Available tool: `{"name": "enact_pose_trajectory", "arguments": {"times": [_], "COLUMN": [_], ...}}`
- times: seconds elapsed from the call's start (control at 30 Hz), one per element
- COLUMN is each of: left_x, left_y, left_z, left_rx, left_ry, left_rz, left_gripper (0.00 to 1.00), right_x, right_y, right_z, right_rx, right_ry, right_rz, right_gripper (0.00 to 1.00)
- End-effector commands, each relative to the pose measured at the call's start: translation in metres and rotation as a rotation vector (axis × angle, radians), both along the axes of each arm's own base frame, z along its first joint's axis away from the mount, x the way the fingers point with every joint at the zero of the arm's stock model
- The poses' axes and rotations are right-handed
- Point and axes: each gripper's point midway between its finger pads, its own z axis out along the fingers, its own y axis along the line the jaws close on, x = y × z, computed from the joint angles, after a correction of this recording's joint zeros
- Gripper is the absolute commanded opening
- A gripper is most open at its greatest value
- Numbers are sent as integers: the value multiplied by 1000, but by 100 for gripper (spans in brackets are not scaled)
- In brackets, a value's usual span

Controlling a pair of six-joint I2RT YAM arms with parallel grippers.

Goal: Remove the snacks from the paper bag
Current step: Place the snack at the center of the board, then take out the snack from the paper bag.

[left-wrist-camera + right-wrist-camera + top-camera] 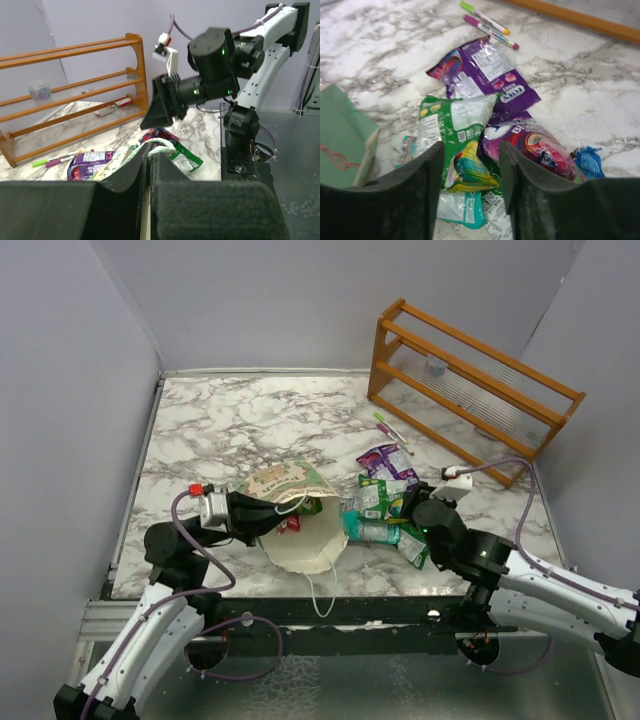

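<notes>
The pale mint paper bag (300, 540) lies on its side, its cream mouth facing the near edge. My left gripper (298, 508) is shut on the bag's upper rim (162, 143). A green packet (311, 505) and a red one (290, 525) show at the mouth. A pile of snacks (378, 505) lies right of the bag: a green packet (455, 122), purple packets (482, 70), a pink-purple one (535, 147), a blue one (587, 162), a teal one (465, 207). My right gripper (470, 150) is open and empty just above the pile, also seen in the top view (402, 508).
A wooden rack (470, 390) stands at the back right. Two pens (392, 430) lie in front of it, past the pile. Walls close in the left, back and right. The bag's white cord handle (322, 595) hangs over the near edge.
</notes>
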Motion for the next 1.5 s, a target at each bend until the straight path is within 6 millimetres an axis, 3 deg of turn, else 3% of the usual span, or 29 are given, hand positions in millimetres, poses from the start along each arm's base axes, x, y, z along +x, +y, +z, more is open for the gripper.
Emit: {"name": "enact_pose_trajectory", "arguments": {"times": [0.0, 0.13, 0.2, 0.27, 0.33, 0.4, 0.6, 0.77, 0.9, 1.0, 1.27, 1.47], "left_x": [-24, -32, -41, -53, -55, -49, -28, -13, -9, -8, -22, -26], "left_y": [5, 5, 1, -2, -4, -5, -5, -2, 3, 6, 8, 12], "left_z": [-4, -12, -20, -26, -26, -27, -27, -26, -22, -18, -6, 11], "left_rx": [8, 10, 24, 26, 19, 23, 42, 61, 46, 36, -23, -109], "left_ry": [-51, -47, -35, -32, -35, -32, -26, -21, -30, -41, -73, -80], "left_rz": [-42, -56, -122, -193, -205, -179, -84, 1, 54, 78, 40, 40], "left_gripper": [0, 0, 0, 0, 0, 0, 0, 0, 0, 0, 0, 0], "right_x": [1, -9, -34, -74, -111, -132, -162, -187, -171, -156, -142, -126], "right_y": [-1, 38, 73, 107, 128, 140, 172, 210, 241, 255, 261, 261], "right_z": [51, 113, 136, 147, 148, 141, 105, 93, 56, 41, 54, 24], "right_rx": [-38, -158, -247, -328, -324, -304, -253, -292, -558, -686, -771, -935], "right_ry": [-147, -418, -564, -716, -809, -830, -739, -755, -622, -525, -663, -668], "right_rz": [119, 476, 766, 1095, 1344, 1490, 1764, 1794, 1662, 1625, 1553, 1519], "right_gripper": [55, 75, 74, 73, 73, 74, 73, 73, 71, 67, 58, 58]}}
